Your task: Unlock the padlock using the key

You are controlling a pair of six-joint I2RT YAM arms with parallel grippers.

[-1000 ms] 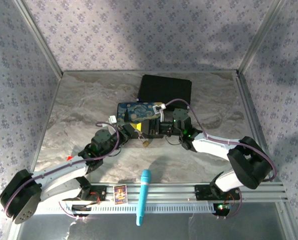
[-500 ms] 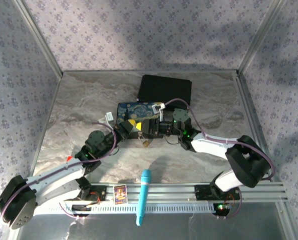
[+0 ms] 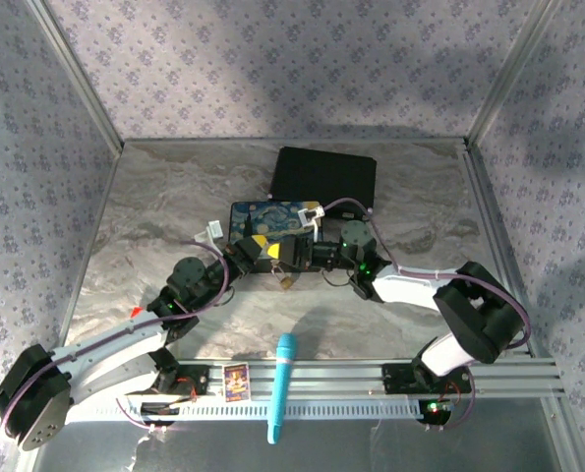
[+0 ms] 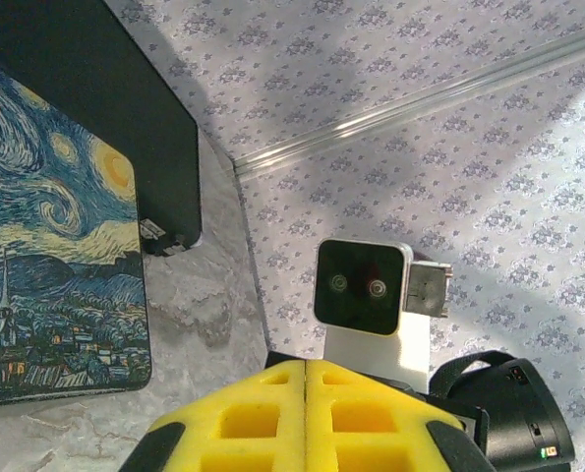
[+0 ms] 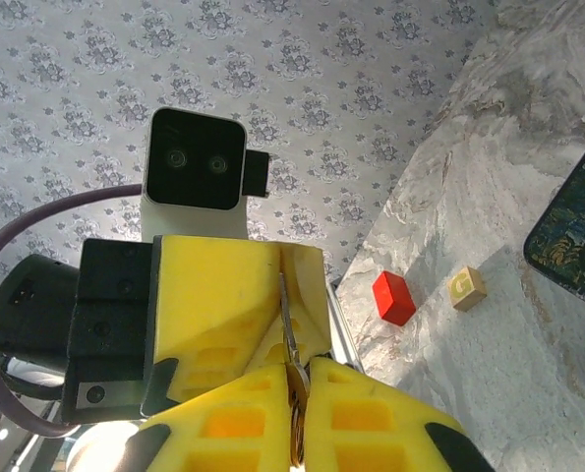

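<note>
My right gripper is shut on the head of the thin silvery key. The key's blade rises into the seam between the yellow fingers of my left gripper. In the left wrist view the left gripper is shut, its pads pressed flat together and the key hidden in the seam. From above, the left gripper and right gripper meet tip to tip at the painted box's near edge. The tiny brass padlock lies on the table just in front of them, apart from both.
The painted starry-night box lies behind the grippers, a black box beyond it. A turquoise microphone and a small card rest on the front rail. A red block and a tan lettered block sit to the left.
The left arm has raised its gripper slightly, beside the right gripper. The right arm has shifted slightly left. The padlock has stayed put.
</note>
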